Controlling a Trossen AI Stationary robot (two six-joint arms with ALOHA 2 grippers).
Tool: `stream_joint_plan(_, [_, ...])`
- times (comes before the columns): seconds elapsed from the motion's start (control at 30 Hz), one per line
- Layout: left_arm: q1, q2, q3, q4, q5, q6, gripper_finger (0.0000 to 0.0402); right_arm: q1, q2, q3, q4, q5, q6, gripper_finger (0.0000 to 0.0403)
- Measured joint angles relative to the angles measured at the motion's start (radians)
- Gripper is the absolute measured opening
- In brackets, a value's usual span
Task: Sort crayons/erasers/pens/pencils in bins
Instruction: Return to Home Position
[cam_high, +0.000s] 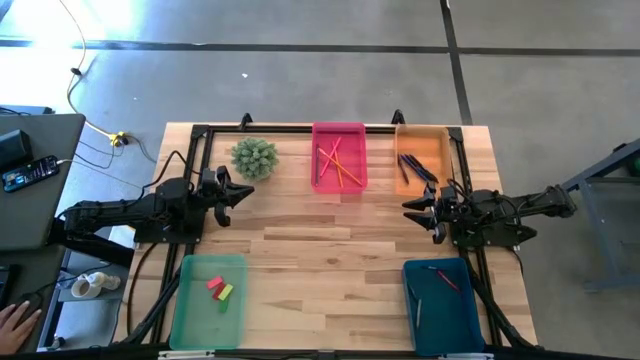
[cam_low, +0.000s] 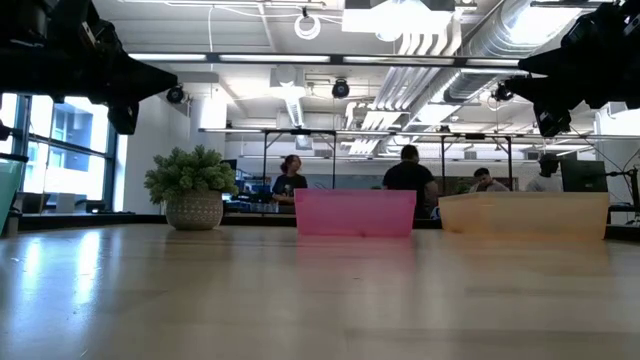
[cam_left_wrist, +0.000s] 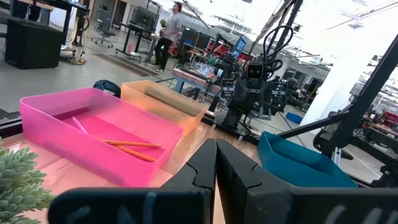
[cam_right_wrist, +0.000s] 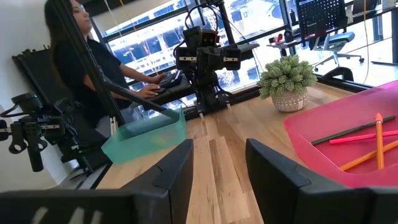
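High view: the sorting looks done and the step in hand is the return to home. No loose items on the table. The left claw sits at 9 o'clock and the right claw at 3 o'clock, both holding nothing. The next move likely calls only for parking the arms clear of the bins.
- Pink bin at 12 o'clock: orange, red and green pencils.
- Orange bin at 1 o'clock: dark pens.
- Green bin at 7 o'clock: red and yellow-green erasers.
- Teal bin at 5 o'clock: a red crayon and a pale stick.
- Plant at 11 o'clock.

Low view: the pink and orange bins stand side by side and apart. Their contents are hidden by the walls. Both arms hang above the table.

Left wrist view: the left claw is clenched, fingers meeting, nothing between. Orange pencils lie in the pink bin. Teal bin contents are hidden.

Right wrist view: the right claw is released, with a clear gap. Pencils lie in the pink bin. The green bin is near the far edge, with a person seated beyond.
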Motion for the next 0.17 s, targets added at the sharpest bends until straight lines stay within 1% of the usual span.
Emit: stream_joint_plan(0.17, [0.0,0.0,0.0,0.0,0.0,0.0,0.0,0.0,0.0,0.0,0.0,0.0,0.0,0.0139])
